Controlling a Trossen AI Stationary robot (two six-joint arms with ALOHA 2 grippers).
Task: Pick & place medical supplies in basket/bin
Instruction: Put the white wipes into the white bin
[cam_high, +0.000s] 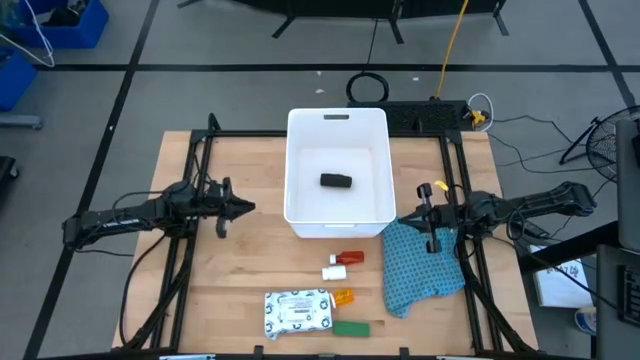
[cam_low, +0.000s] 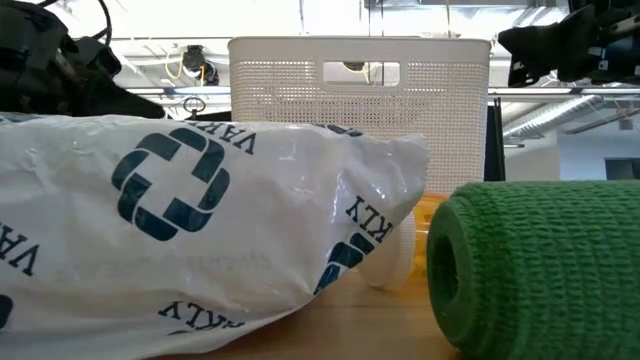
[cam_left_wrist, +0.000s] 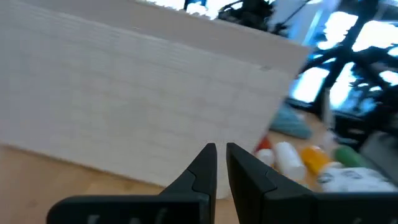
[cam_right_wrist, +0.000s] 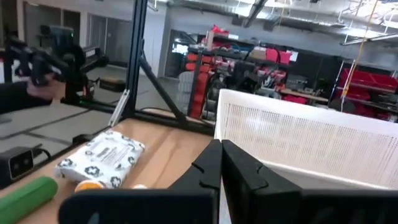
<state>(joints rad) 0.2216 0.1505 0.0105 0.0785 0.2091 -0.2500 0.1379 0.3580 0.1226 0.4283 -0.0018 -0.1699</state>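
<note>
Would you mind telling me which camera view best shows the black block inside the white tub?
The high view: looking straight down, it shows the black block lying on the white tub's floor. In the low view and both wrist views only the tub's walls show; the block is hidden.

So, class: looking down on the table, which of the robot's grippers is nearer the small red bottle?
The right gripper. It hangs over the patterned cloth, beside the red bottle. The left gripper is farther off, on the tub's other side.
</note>
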